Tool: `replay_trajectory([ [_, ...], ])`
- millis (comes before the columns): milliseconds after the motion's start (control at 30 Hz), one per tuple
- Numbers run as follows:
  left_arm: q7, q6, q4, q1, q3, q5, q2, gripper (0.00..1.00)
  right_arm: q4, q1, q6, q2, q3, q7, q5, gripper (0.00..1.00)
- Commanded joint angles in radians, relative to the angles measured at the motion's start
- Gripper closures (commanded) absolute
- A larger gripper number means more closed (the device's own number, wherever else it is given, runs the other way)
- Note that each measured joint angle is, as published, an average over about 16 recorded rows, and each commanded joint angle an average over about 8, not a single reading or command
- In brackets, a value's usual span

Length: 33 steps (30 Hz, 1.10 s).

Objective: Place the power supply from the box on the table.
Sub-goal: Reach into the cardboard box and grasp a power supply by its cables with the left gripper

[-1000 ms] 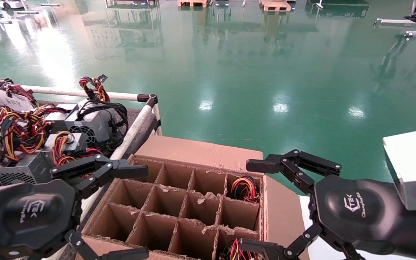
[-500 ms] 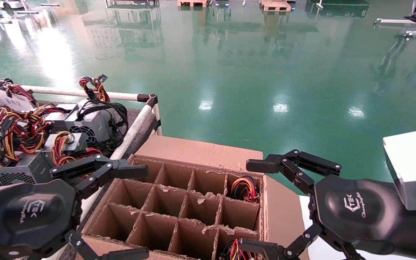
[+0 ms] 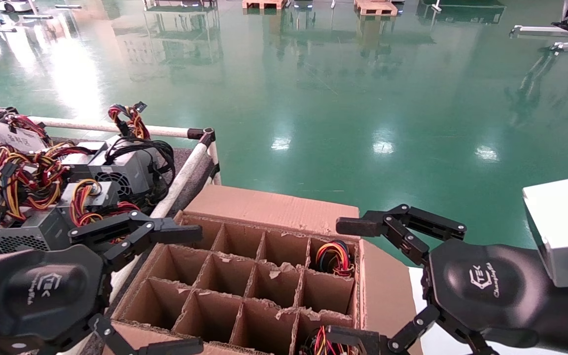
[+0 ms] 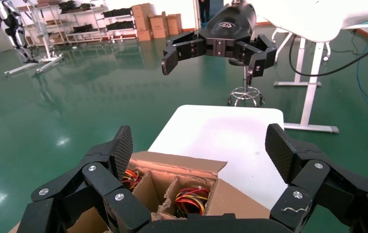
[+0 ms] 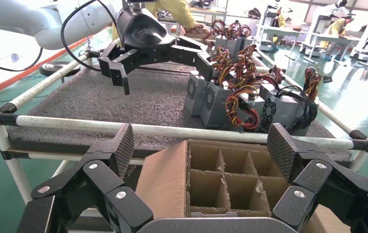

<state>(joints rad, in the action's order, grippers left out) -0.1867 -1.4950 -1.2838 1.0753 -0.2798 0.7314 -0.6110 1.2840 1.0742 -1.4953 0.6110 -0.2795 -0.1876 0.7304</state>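
The brown cardboard box (image 3: 269, 207) stands between my two arms, its ragged divider grid mostly bare. Red, yellow and black wire loops of a power supply (image 3: 334, 257) fill the far right cell. A second bundle (image 3: 319, 343) shows in the near right cell. Both metal bodies are hidden. The same wires (image 4: 192, 198) lie across the box from my left gripper (image 4: 199, 148). It hangs open over the box's left side (image 3: 197, 288). My right gripper (image 3: 336, 281) is open at the box's right edge, empty (image 5: 199, 148). The dark grey table (image 3: 193, 170) lies to the left.
Several power supplies (image 3: 116, 172) with coloured and black cables crowd the table behind its white rail (image 3: 180, 180). A white tabletop (image 4: 221, 131) lies beyond the box on the right. Green floor stretches ahead.
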Motion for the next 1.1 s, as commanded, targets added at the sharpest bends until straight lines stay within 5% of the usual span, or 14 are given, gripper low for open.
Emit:
replay_trajectory([
  [33,-0.001,0.0,0.0,0.0,0.0,-0.001,0.0,0.0,0.0,0.0,0.0,0.0,0.0,0.0,0.0,1.0],
  [667,0.131,0.029,-0.011,0.115,-0.047,0.141,-0.019,0.0,0.0,0.0,0.0,0.0,0.0,0.0,0.0,1.0],
  [1100,0.27,0.178,-0.023,0.195,-0.165,0.292,-0.083,0.0,0.0,0.0,0.0,0.0,0.0,0.0,0.0,1.0],
])
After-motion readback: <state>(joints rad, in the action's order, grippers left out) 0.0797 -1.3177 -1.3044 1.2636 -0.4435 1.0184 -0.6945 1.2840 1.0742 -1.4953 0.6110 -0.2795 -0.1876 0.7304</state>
